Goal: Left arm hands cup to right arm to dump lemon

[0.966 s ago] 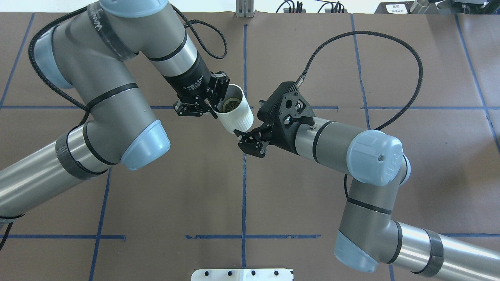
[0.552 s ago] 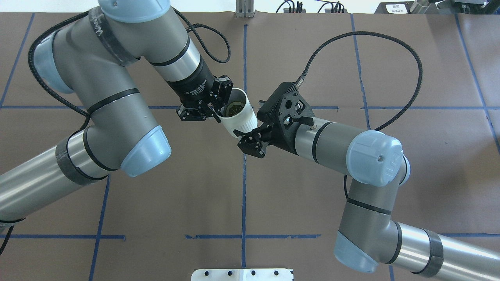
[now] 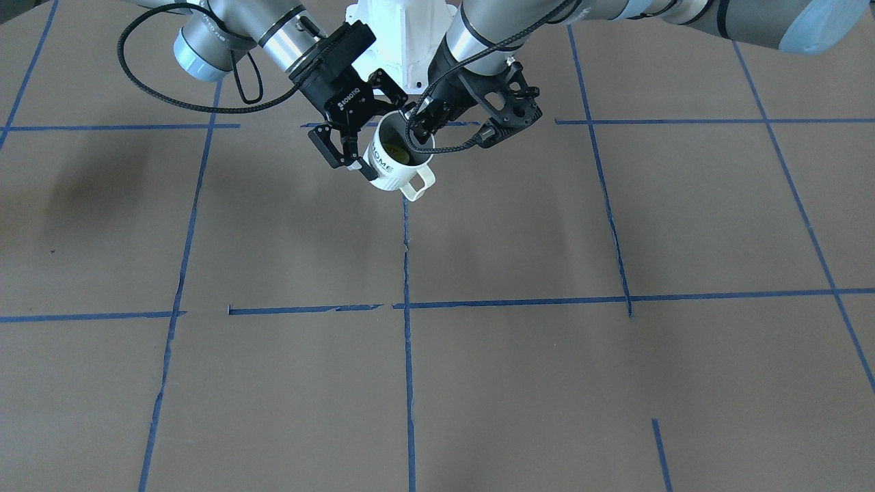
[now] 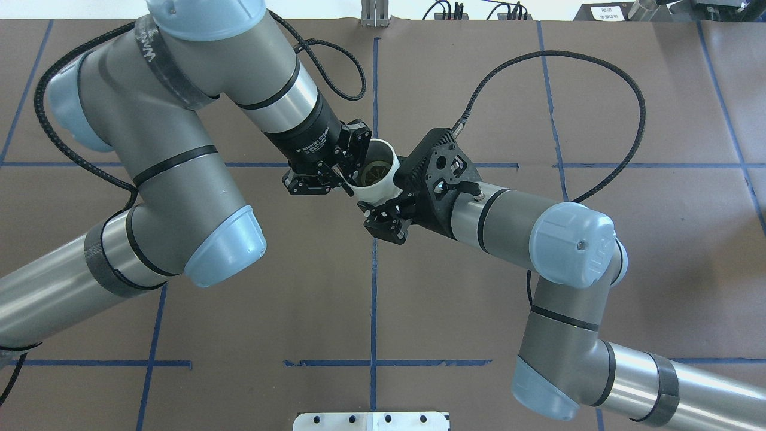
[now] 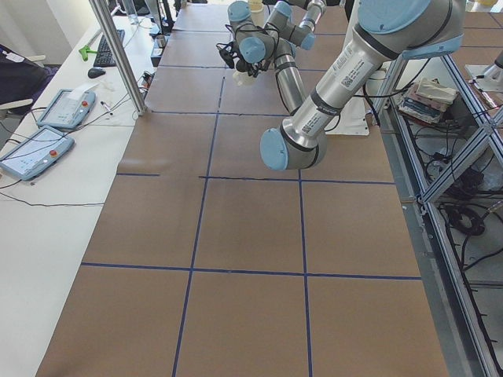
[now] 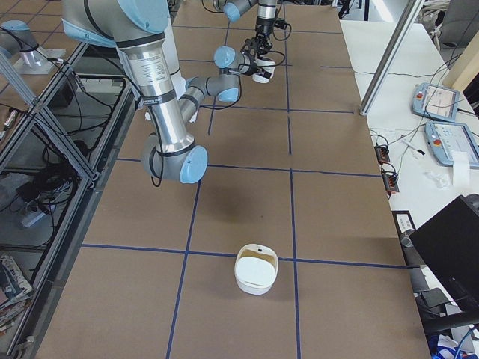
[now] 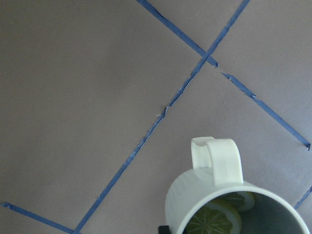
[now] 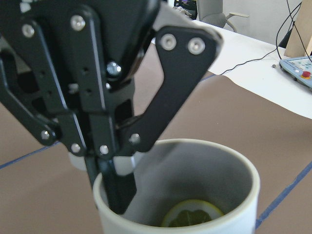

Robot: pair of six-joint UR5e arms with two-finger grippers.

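Note:
The white ribbed cup [image 4: 383, 185] hangs in the air over the table's middle, handle [image 3: 418, 183] away from the robot. A yellow-green lemon slice [image 4: 376, 170] lies inside it; it also shows in the left wrist view [image 7: 214, 222] and the right wrist view [image 8: 190, 214]. My left gripper [image 4: 348, 181] is shut on the cup's rim, one finger inside the cup [image 8: 114, 190]. My right gripper [image 3: 362, 137], marked ROBOTIQ, is open, its fingers on either side of the cup's body. I cannot tell whether they touch it.
The right arm's loose black cable [image 4: 598, 60] loops over the far right of the table. A white bowl [image 6: 256, 269] stands at the table's right end. Teach pendants [image 5: 35, 149] lie on a side table beyond a metal pole [image 5: 118, 55].
My left arm has carried the cup to the right, from beside the right gripper to between its open fingers. The right arm has stayed still.

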